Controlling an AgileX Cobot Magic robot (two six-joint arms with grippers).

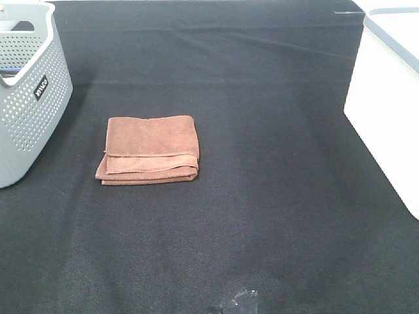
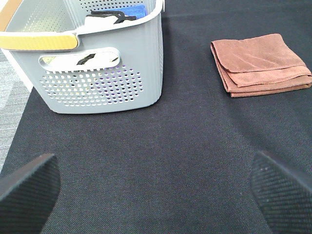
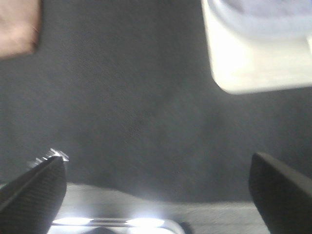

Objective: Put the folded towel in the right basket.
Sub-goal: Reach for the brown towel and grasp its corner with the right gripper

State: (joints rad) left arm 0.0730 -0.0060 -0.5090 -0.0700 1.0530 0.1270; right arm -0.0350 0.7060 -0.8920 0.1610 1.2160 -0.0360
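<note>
Exterior high: the folded towel [image 1: 150,149] is seen lying flat on the black cloth [image 1: 275,216], left of centre, near the grey basket [image 1: 29,98] and well apart from the white basket [image 1: 386,98] at the right edge. Left wrist: the left gripper [image 2: 156,192] is held released, its 2 fingers [image 2: 27,195] spread wide over bare cloth; the towel [image 2: 261,63] is seen beyond, untouched, beside the grey basket [image 2: 97,73]. Right wrist, blurred: the right gripper [image 3: 156,195] is likewise spread, nothing held; the white basket [image 3: 258,48] and 1 towel corner [image 3: 17,27] are seen beyond, well apart.
</note>
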